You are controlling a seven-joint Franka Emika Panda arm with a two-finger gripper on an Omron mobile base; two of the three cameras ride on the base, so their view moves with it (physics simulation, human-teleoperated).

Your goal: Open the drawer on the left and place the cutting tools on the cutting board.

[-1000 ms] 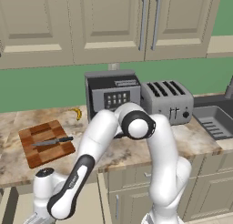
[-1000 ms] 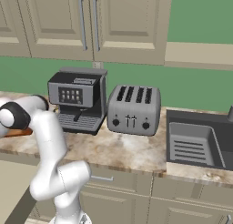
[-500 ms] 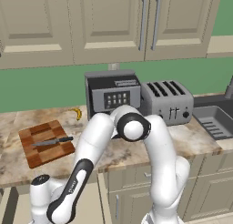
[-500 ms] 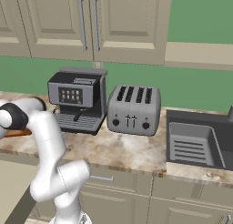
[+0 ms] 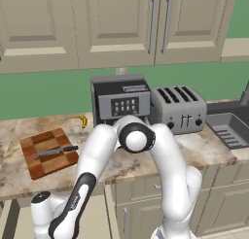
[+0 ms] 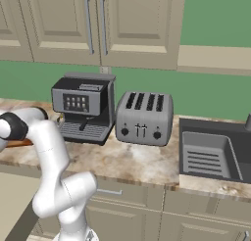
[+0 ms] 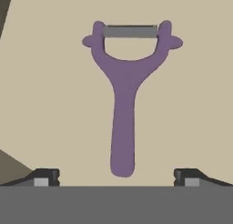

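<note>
Drawer floor (image 7: 54, 82) lies under the open, empty jaws, so opening looks done; purple peeler (image 7: 125, 95) between them awaits grasp, cutting board (image 5: 48, 152) already bearing a knife (image 5: 56, 151).

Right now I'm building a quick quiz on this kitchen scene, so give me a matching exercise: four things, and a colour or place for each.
Things:
1. peeler
2. cutting board
3. toaster
4. banana

Descriptions:
A. yellow, near the wall behind the board
B. purple, lying on a beige surface
C. silver, beside the coffee machine
D. brown checks, a knife on top

Pairs: 1-B, 2-D, 3-C, 4-A
</note>
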